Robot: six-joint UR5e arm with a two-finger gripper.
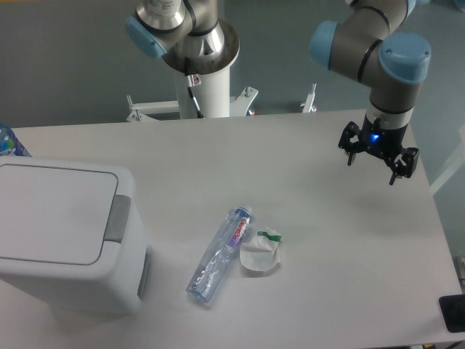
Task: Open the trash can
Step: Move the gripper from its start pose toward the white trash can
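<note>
Clearly the trash can [65,240] is sitting at the near left of the counter [320,240] with its flat white lid [51,211] lying closed, so the opening step is not yet done. The grey push-tab [117,218] is showing on the lid's right edge, facing the middle of the counter. The gripper [378,156] is hovering well apart from it, above the far right of the counter, pointing downward.

Doing this step well probably means crossing to the left while staying high enough to clear the plastic bottle [219,254] and the crumpled white wrapper [260,256], which are lying between the gripper and the bin. Then the gripper should be coming straight down onto the tab, pressing it squarely rather than hitting the lid panel beside it. Drawing the fingers together first would likely give a firmer pressing tip.

The gripper's fingers are standing spread moderately apart, holding nothing and touching nothing.
</note>
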